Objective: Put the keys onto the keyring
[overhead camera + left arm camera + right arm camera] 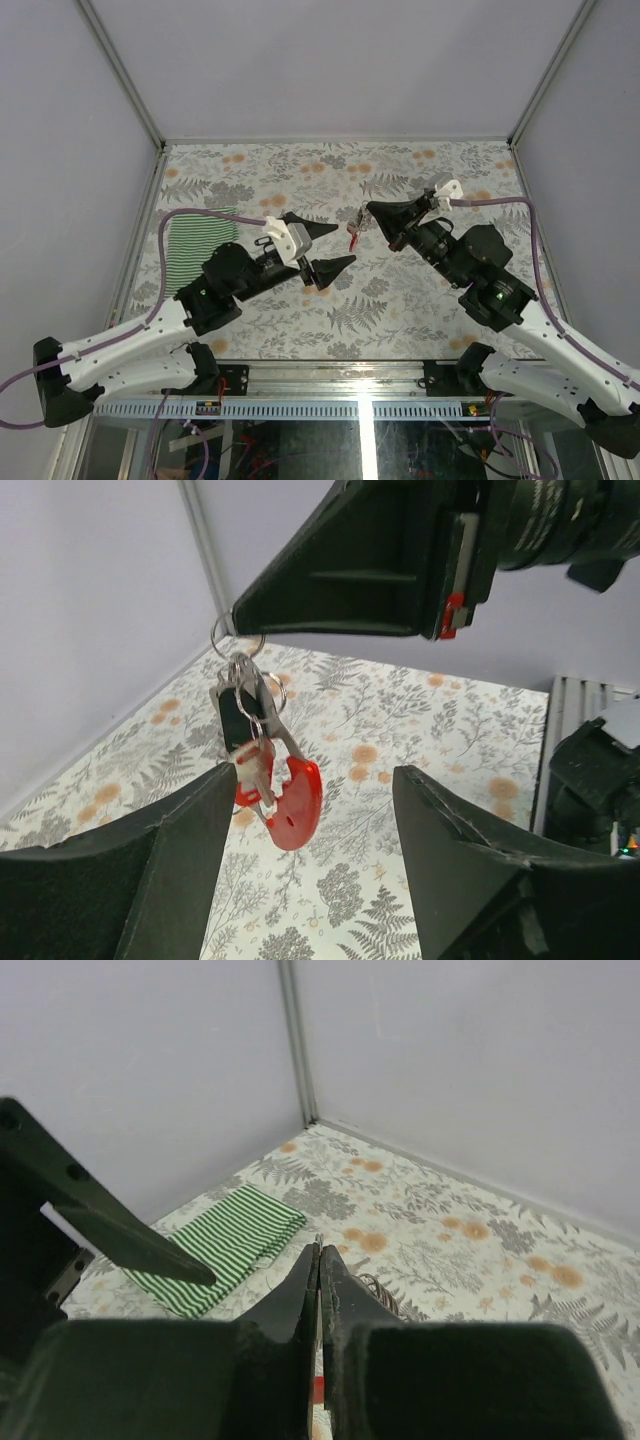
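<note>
My right gripper (370, 207) hangs above the middle of the table, shut on the keyring (235, 638). From the ring dangle the keys (245, 715), silvery with a black tag, together with a red plastic fob (295, 802). The bunch (354, 233) hangs free in the air. My left gripper (343, 245) stands open just left of the bunch. In the left wrist view its fingers (180, 850) flank the red fob without touching it. In the right wrist view the right gripper (320, 1252) has its jaws pressed together, with a thin sliver of metal at the tip.
A green-and-white striped cloth (200, 245) lies folded at the table's left edge, behind the left arm, and shows in the right wrist view as the striped cloth (225, 1245). The floral table cover (400, 300) is walled in by grey panels on three sides.
</note>
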`<action>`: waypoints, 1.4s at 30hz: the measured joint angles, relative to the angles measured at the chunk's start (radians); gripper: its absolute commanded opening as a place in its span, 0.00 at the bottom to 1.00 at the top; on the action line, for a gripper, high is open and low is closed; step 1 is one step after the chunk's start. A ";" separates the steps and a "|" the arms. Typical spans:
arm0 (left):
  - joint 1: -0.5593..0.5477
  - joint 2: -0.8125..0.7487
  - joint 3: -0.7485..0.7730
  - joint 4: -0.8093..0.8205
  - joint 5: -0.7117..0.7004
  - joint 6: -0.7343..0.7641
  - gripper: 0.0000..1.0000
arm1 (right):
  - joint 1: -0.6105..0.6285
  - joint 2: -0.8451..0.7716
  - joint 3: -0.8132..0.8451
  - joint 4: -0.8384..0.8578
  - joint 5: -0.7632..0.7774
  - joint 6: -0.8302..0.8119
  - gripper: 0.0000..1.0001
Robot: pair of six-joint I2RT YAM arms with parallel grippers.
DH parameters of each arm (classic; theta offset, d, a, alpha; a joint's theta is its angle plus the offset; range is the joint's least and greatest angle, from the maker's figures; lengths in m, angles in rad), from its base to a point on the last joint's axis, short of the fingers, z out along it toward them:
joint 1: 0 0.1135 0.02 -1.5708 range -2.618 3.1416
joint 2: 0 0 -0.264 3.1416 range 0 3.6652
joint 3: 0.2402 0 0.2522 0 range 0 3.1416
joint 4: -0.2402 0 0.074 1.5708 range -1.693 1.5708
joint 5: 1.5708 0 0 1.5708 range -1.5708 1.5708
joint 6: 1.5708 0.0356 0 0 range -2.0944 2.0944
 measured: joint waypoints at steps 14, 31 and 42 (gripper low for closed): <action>0.000 0.109 -0.196 0.357 -0.186 0.017 0.65 | 0.000 0.031 0.000 0.016 0.154 0.070 0.00; 0.000 0.237 -0.208 0.560 -0.193 -0.042 0.32 | 0.000 0.017 0.000 0.038 0.159 0.131 0.00; 0.000 0.251 -0.222 0.595 -0.194 -0.080 0.24 | 0.000 0.000 0.000 0.042 0.152 0.152 0.00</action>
